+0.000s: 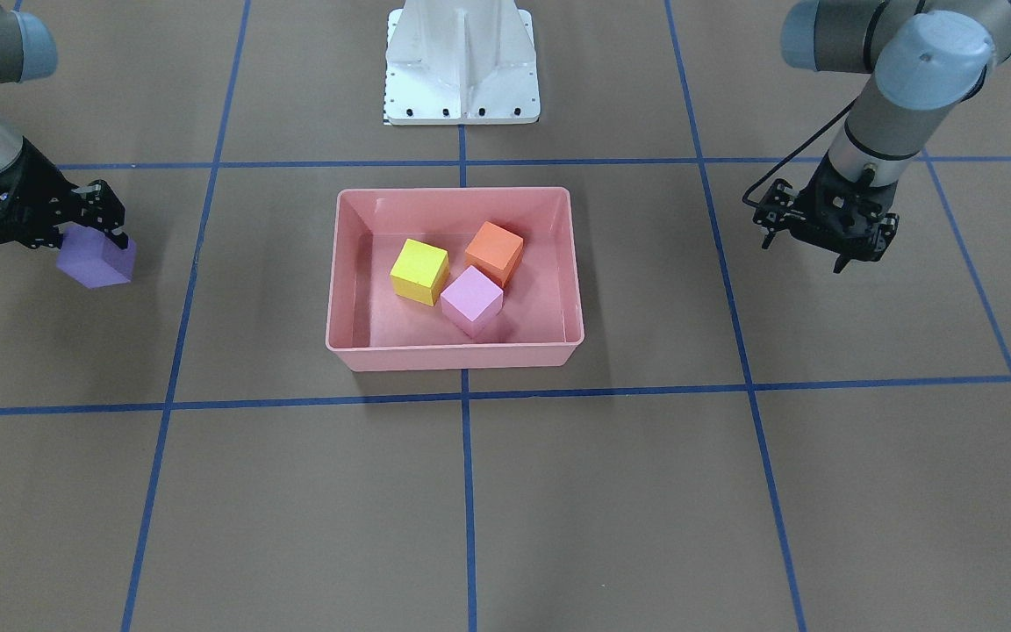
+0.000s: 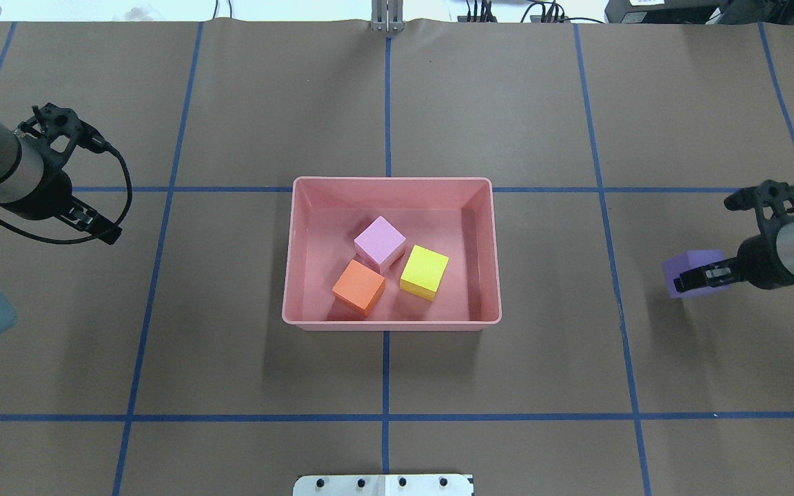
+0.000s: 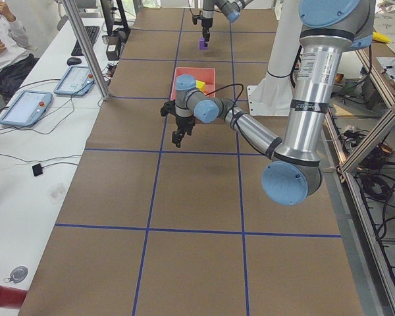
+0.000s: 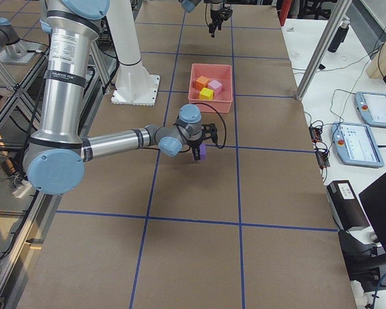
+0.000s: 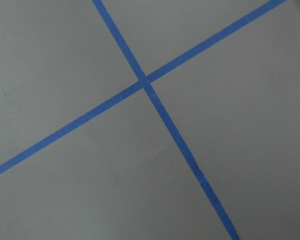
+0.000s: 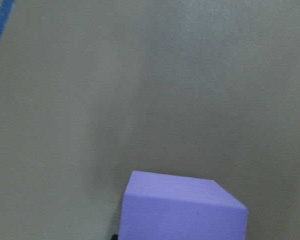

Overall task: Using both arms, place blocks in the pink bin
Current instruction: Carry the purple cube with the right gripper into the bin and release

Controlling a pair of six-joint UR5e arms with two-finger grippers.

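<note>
Facing the robot, the yellow (image 1: 419, 270), orange (image 1: 495, 250) and pink (image 1: 471, 298) blocks sit clustered inside the bin (image 1: 453, 355). Well off to one side of it, the right gripper (image 1: 102, 233) is clamped on the purple block (image 1: 97, 262). The left gripper (image 1: 808, 250), well off the other side, seems spread and empty, though the angle is poor. Overhead, both grippers flank the bin, the purple block still outside it. The right wrist camera shows that block over the table (image 6: 190, 75).

pink bin (image 2: 392, 181) smooth plastic | purple block (image 6: 182, 210) matt | table (image 2: 507, 103) matt paper
</note>
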